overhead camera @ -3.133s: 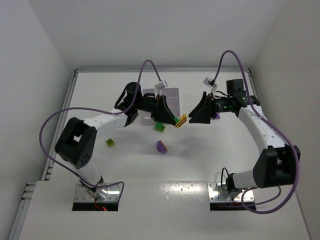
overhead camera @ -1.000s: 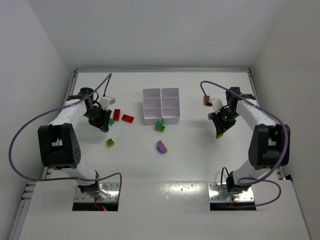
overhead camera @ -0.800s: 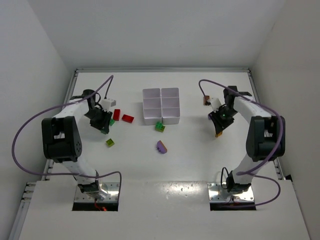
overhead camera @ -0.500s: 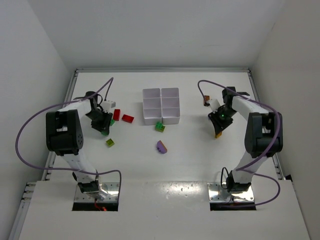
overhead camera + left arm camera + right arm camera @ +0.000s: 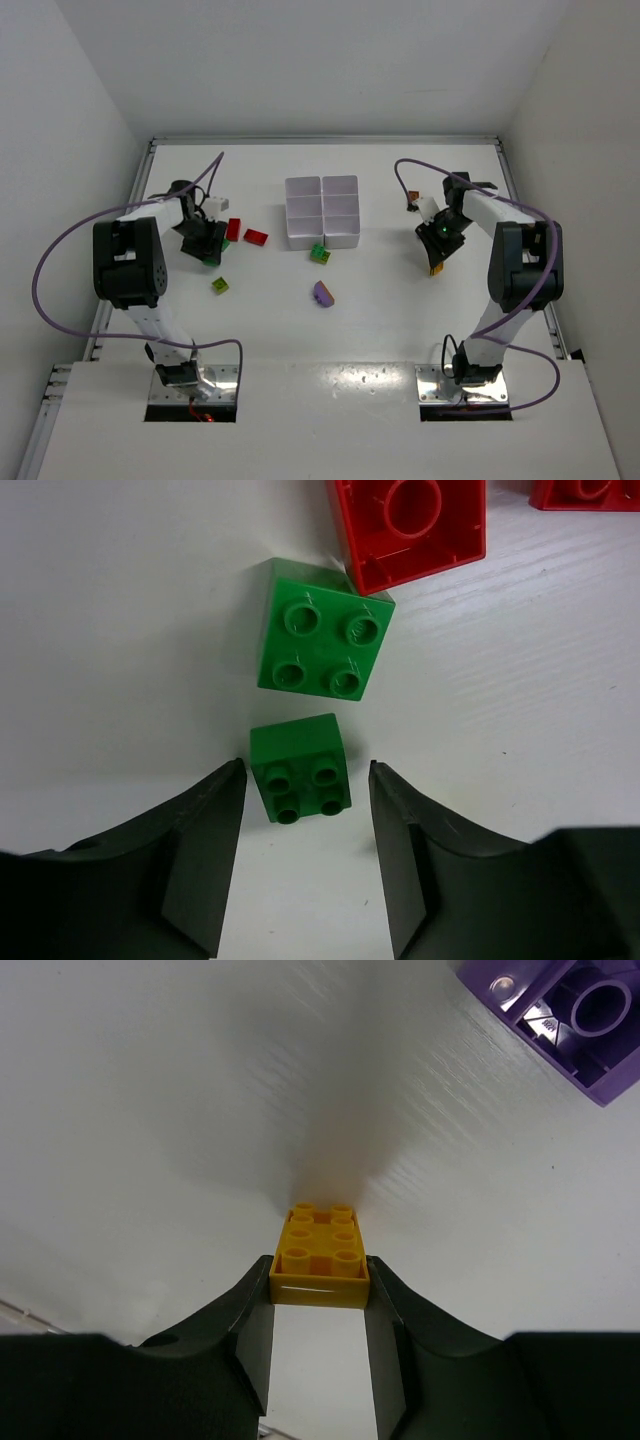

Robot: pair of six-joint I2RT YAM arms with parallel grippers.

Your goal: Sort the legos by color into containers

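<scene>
- small green lego (image 5: 298,760): four studs, lying on the white table (image 5: 400,330) between the fingers of the left gripper (image 5: 306,780)
- left fingers (image 5: 205,850) are slightly apart and not gripping; there is a visible gap on one side of the lego
- bigger green lego (image 5: 322,642) just beyond it, its corner touching an upturned red lego (image 5: 410,525)
- second red lego (image 5: 256,237) beside the first, between the left gripper and the tray (image 5: 322,211)
- right gripper (image 5: 319,1282) clamps a yellow lego (image 5: 319,1250) by its sides, studs outward, low over the table
- upturned purple lego (image 5: 565,1015) near it, not touching
- tray is mid-table: white, six square cells
- green-lime clump (image 5: 320,253) at the tray's near edge
- lime lego (image 5: 220,285) and purple piece (image 5: 323,293) loose in front
- left gripper works close to the table's left edge
- bare table between the tray and the right gripper
</scene>
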